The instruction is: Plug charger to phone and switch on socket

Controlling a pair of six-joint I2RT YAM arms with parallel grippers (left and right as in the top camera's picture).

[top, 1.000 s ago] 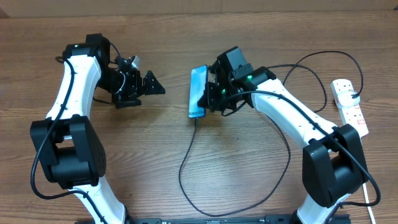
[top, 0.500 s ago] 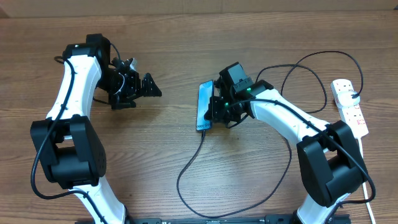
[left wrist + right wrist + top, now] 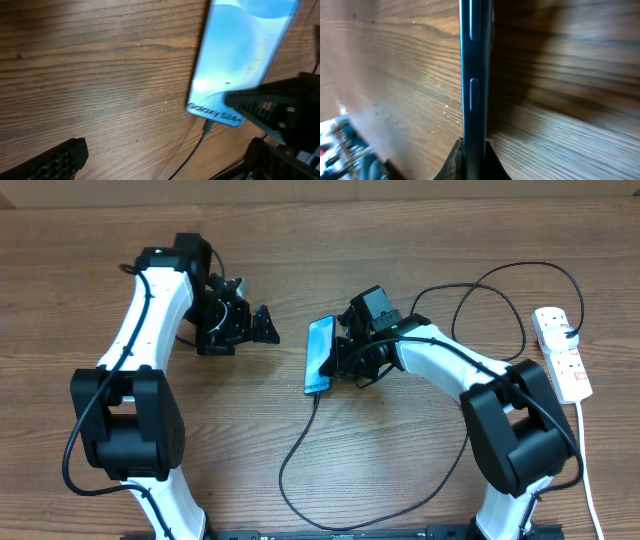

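The phone point(image 3: 319, 356) has a bright blue screen and stands tilted on its edge at the table's middle. My right gripper point(image 3: 338, 360) is shut on it; the right wrist view shows its dark edge point(image 3: 475, 85) clamped between my fingertips point(image 3: 475, 155). The thin black charger cable point(image 3: 296, 448) runs from the phone's lower end, where its plug tip point(image 3: 207, 126) sits at the port, and loops across the table. My left gripper point(image 3: 266, 326) is open and empty, just left of the phone point(image 3: 240, 60). The white socket point(image 3: 562, 352) lies at the far right.
The charger cable makes wide loops point(image 3: 500, 290) between my right arm and the socket. A white lead point(image 3: 590, 480) runs from the socket toward the front right edge. Bare wooden table point(image 3: 420, 240) lies along the back.
My left arm has moved slightly right, the open gripper still close to the phone. My right gripper has lowered the phone, still holding it.
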